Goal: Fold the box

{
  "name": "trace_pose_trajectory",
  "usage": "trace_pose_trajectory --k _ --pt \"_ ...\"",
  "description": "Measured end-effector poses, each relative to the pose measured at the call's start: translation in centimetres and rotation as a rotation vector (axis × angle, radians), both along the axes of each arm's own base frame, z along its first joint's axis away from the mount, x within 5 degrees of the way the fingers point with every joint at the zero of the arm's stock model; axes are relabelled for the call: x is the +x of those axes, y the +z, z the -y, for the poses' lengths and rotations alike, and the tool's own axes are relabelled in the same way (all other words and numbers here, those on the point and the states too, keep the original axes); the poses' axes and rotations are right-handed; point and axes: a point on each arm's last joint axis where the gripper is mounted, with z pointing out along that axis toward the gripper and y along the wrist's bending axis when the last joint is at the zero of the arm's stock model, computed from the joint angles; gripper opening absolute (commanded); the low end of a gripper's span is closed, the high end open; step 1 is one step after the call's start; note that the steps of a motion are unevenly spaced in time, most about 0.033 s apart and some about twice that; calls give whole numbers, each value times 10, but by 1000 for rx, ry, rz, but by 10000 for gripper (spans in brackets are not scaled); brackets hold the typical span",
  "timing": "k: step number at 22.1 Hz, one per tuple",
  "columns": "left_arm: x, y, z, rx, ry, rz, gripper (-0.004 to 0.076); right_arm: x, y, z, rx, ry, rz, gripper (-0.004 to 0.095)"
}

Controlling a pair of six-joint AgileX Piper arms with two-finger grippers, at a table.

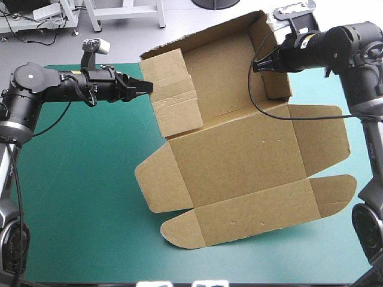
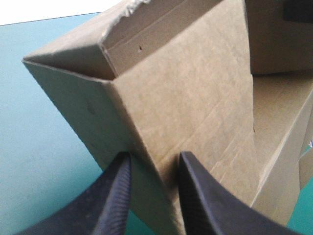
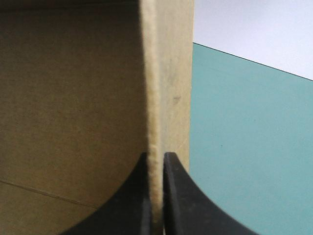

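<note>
Both arms reach inward, left tool (image 2: 155, 157) still part open around a raised box (image 1: 239, 152) wall, right tool clamping another.

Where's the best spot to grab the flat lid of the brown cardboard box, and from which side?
Probably the long free edge of the flat brown cardboard lid, the one nearest the near edge of the teal-green table cover, coming from that side: the lid lies spread out flat, so only an outer edge offers a pinch.

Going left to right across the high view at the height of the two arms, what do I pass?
left end effector → box's left wall → box's back panel → right end effector
</note>
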Motion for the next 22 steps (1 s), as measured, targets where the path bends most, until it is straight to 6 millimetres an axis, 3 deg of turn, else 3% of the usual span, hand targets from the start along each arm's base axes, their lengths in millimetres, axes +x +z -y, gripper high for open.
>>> trace_pose_trajectory --k 8,14,22 --pt "3 -4 -2 28 28 -12 239 0 1 -6 67 34 -6 -21" --pt "25 -23 -1 -23 63 -82 239 2 -2 -8 89 35 -26 -21" --pt "37 -22 -5 -47 144 -16 186 18 -19 -16 140 42 -89 -13"
